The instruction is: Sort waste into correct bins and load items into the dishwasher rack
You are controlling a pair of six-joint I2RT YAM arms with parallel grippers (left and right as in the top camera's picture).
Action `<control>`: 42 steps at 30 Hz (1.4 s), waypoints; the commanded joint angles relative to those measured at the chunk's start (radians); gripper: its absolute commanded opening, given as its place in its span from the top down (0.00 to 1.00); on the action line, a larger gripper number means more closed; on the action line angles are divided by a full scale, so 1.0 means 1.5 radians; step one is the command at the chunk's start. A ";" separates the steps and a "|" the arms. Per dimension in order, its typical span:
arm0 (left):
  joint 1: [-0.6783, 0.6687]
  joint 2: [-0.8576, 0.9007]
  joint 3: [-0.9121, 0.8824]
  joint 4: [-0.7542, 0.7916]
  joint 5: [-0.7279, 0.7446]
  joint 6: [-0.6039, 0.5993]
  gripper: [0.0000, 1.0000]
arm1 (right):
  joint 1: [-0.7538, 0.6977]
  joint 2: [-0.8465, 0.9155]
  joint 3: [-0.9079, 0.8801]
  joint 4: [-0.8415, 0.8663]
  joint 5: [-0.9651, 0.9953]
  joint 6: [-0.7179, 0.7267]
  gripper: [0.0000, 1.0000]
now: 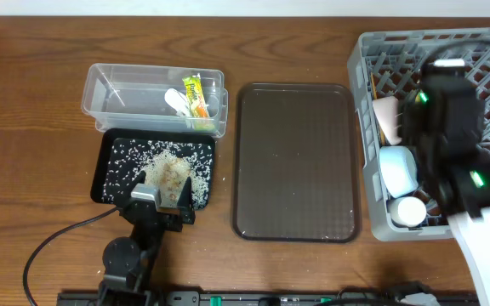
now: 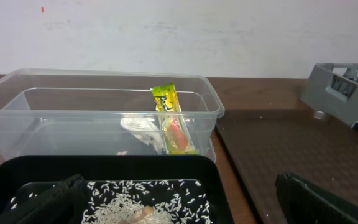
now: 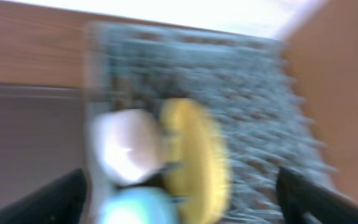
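The small yellow-green-orange snack wrapper (image 2: 169,118) carries dark print on its green upper end, too small to read. It leans inside the clear plastic rectangular tub (image 1: 100,85), which sits toward the far-left part of the worktop. The wrapper's long axis runs roughly from the far edge to the near edge, with the green end up and farther away and the orange end lower and nearer. Just beside it on its left lies the crumpled white plastic scrap (image 2: 143,130), and both are at the tub's right end. Touching the tub's near side is the shallow black rectangular tray (image 1: 109,183), which holds scattered white rice grains (image 1: 130,157) and a brownish food lump (image 1: 173,174). The left gripper (image 1: 158,204) hangs over the tray's near edge with its fingers (image 2: 48,199) spread wide and nothing between them. A flat dark-brown serving tray (image 1: 296,161) lies in the middle of the worktop. By the right edge stands the large square grey plastic rack (image 1: 373,51). Along its left side it holds the small white bowl (image 1: 387,119), the light-blue bowl (image 1: 398,170) and the small white cup (image 1: 411,210). The right wrist view is blurred, but it shows the round yellow-green plate (image 3: 194,162) standing on edge next to the bowls. The right gripper (image 3: 182,202) hovers over the rack, its two fingers set wide apart and empty.
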 commanded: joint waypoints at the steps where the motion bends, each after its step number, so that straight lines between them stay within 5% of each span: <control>1: 0.003 -0.005 -0.018 -0.010 0.004 0.006 0.02 | 0.026 -0.061 0.006 -0.020 -0.310 0.043 0.01; 9: 0.003 -0.005 -0.018 -0.010 0.004 0.006 0.02 | 0.034 -0.142 0.006 -0.038 -0.561 0.043 0.01; 19: 0.003 -0.005 -0.018 -0.010 0.004 0.006 0.02 | 0.034 -0.159 0.006 -0.139 -0.505 0.035 0.01; 29: 0.003 -0.005 -0.018 -0.010 0.004 0.006 0.02 | 0.042 -0.298 -0.019 -0.102 -0.382 -0.041 0.01; 35: 0.003 -0.005 -0.018 -0.010 0.004 0.006 0.02 | 0.042 -0.437 -0.107 -0.099 -0.376 -0.066 0.01; 42: 0.003 -0.005 -0.018 -0.010 0.004 0.006 0.02 | 0.031 -0.595 -0.358 0.026 -0.378 -0.092 0.01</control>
